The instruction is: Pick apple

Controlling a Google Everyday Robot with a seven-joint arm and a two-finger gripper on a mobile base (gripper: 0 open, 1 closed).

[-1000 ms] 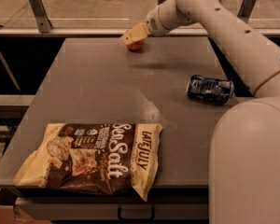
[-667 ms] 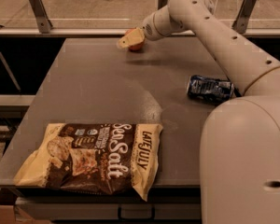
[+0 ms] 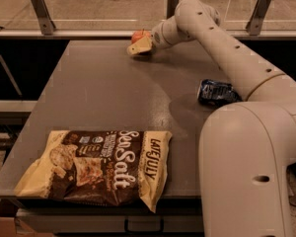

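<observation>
Gripper point(image 3: 139, 46) sits at far edge of grey flat tabletop point(image 3: 98, 93), centre-left, right against small round red-orange apple point(image 3: 137, 35); can't tell if it's clamped on it or open. Apple shows just above/behind gripper's tan end, by back rim of table. White jointed robot arm point(image 3: 227, 48) runs diag. from gripper down to front-right. Crushed blue can point(image 3: 214, 92) lies just beside arm, right side. Brown-and-cream "Sea Salt" chip bag point(image 3: 96, 167) lies flat at front-left, well apart from apple.
</observation>
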